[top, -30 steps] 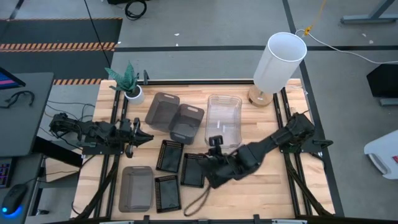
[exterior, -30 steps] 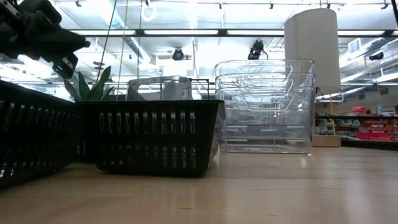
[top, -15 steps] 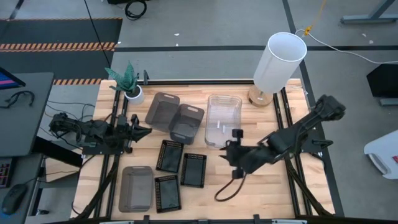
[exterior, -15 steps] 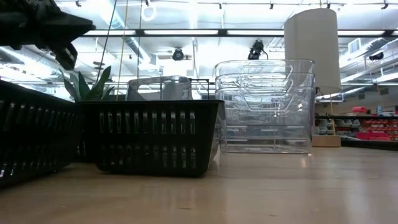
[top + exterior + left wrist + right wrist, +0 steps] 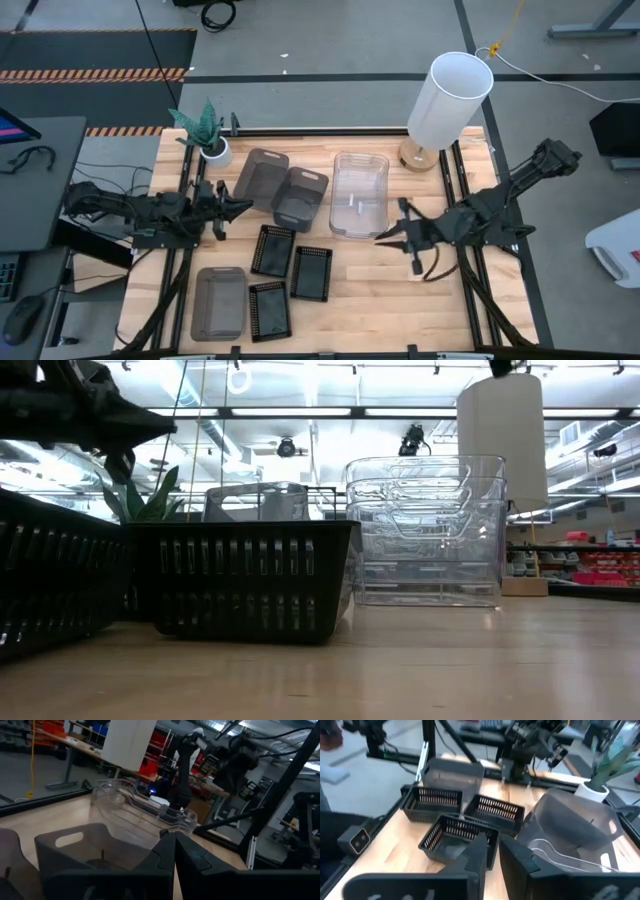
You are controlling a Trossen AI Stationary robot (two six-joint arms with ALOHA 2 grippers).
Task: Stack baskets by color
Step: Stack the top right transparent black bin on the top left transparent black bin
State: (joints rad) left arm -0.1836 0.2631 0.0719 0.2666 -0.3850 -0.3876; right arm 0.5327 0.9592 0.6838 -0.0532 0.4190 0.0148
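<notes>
Three clear baskets (image 5: 360, 195) stand nested in one stack at the table's middle. Two smoky-grey baskets (image 5: 280, 188) stand side by side to its left, and a third grey one (image 5: 220, 303) sits near the front left corner. Three black slotted baskets (image 5: 272, 250) (image 5: 311, 273) (image 5: 269, 310) rest apart, bottoms on the wood. My left gripper (image 5: 243, 205) is shut and hovers level beside the grey pair (image 5: 90, 845). My right gripper (image 5: 382, 237) hangs to the right of the clear stack, pointing at the black baskets (image 5: 455, 837), open with a narrow gap and nothing in it.
A white cylindrical lamp (image 5: 450, 100) stands at the far right and a small potted plant (image 5: 205, 130) at the far left corner. Bare wood (image 5: 400, 310) lies along the front right. Black rails (image 5: 465, 200) run along both table sides.
My right gripper has drawn back from above the black baskets toward the table's right edge, past the clear stack's front, and has tipped up toward level. The black baskets stay where they were. My left gripper has tipped up a little to level.
</notes>
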